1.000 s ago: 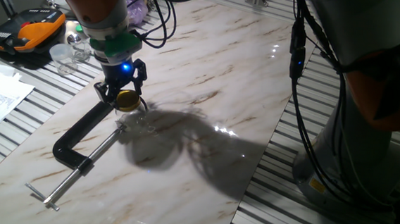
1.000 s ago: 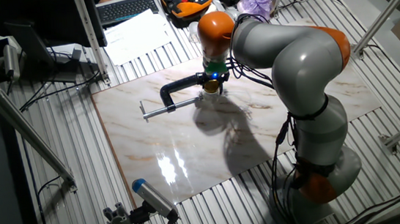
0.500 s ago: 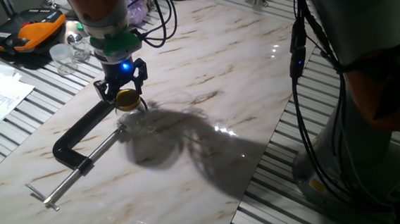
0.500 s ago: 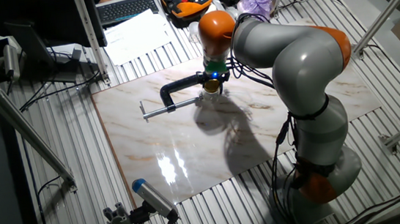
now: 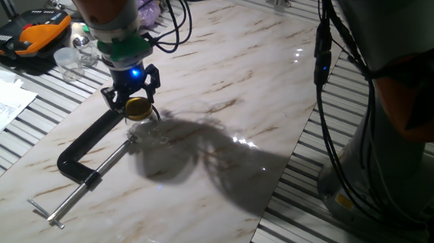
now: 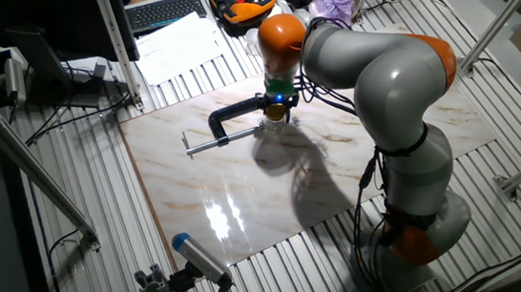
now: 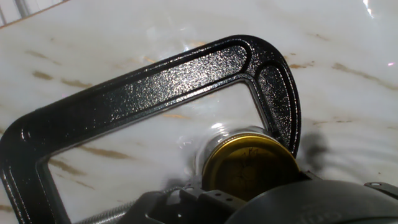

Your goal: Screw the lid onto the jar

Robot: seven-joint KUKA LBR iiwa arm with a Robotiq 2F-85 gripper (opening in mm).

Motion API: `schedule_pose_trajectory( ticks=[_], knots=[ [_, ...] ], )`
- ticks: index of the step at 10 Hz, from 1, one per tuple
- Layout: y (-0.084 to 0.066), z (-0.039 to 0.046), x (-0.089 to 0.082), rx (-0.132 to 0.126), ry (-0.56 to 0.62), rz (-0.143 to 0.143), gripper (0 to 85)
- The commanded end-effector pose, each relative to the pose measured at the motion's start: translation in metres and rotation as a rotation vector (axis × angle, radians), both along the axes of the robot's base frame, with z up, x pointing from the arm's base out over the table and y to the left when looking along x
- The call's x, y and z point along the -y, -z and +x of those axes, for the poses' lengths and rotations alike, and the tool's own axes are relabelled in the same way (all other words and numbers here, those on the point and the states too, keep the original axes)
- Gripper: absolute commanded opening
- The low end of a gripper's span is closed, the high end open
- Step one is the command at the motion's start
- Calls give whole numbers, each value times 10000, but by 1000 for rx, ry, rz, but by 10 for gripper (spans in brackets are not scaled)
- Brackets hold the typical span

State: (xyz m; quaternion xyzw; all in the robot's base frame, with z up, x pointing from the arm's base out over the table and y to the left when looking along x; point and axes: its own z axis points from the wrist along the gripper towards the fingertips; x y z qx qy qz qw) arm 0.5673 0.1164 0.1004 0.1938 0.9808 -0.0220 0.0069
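From where I stand, almost nothing has shifted over the last second: the end effector hangs in the same spot over the marble-patterned table, its blue light on, with the gold lid between its fingers. If it is turning, it does so in place; I cannot tell. It looks closed on the lid, which the hand view shows sitting directly over the mouth of the glass jar. The jar stands inside the black C-clamp, pressed by its jaw. I judge the threading step is under way or just about to start, with the lid not visibly seated yet.
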Motion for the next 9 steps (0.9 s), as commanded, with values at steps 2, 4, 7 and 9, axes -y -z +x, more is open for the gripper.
schedule_pose_trajectory(
  ticks=[2,4,7,9],
  knots=[
    [-1,-3,2,-1,47,10,170],
    [0,-6,0,4,77,12,170],
    [2,-12,-3,12,139,13,170],
    [5,-13,0,15,187,22,170]
  ],
)
